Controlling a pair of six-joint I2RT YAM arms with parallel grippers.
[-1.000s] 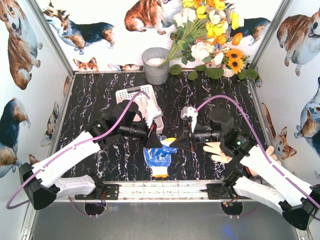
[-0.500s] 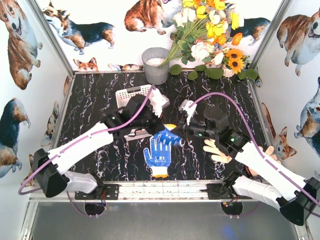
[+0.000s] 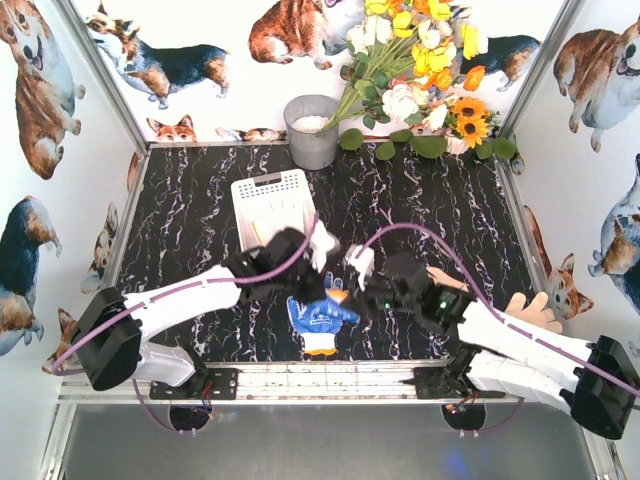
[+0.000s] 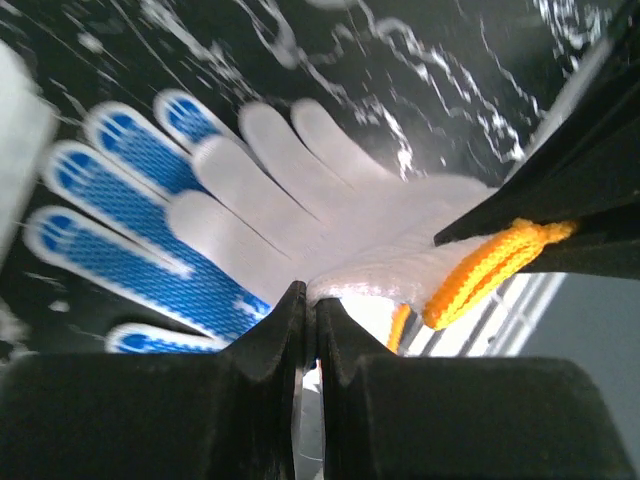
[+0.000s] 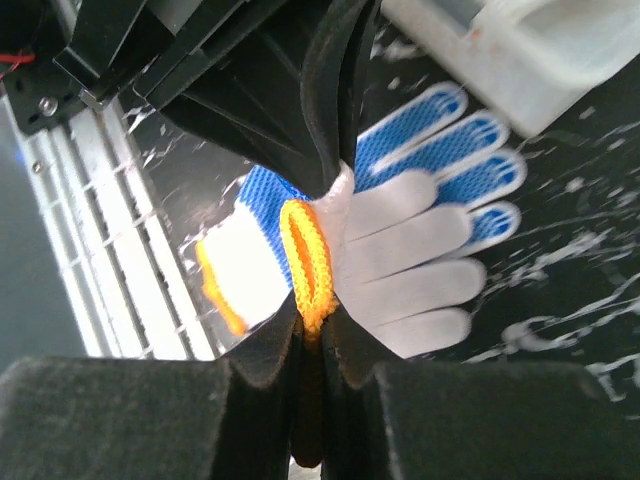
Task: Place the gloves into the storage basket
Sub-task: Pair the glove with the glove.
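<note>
While in left tool (image 4: 308,298), white glove (image 4: 340,215).

Grey bucket (image 3: 311,132) at black marble table's (image 3: 190,200) far edge; flower bouquet (image 3: 415,75) just beside; corgi-print walls (image 3: 40,150) around.

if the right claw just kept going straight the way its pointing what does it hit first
Most likely the left claw, which pinches the same white glove directly ahead of the right claw; how close is hard to tell.
</note>
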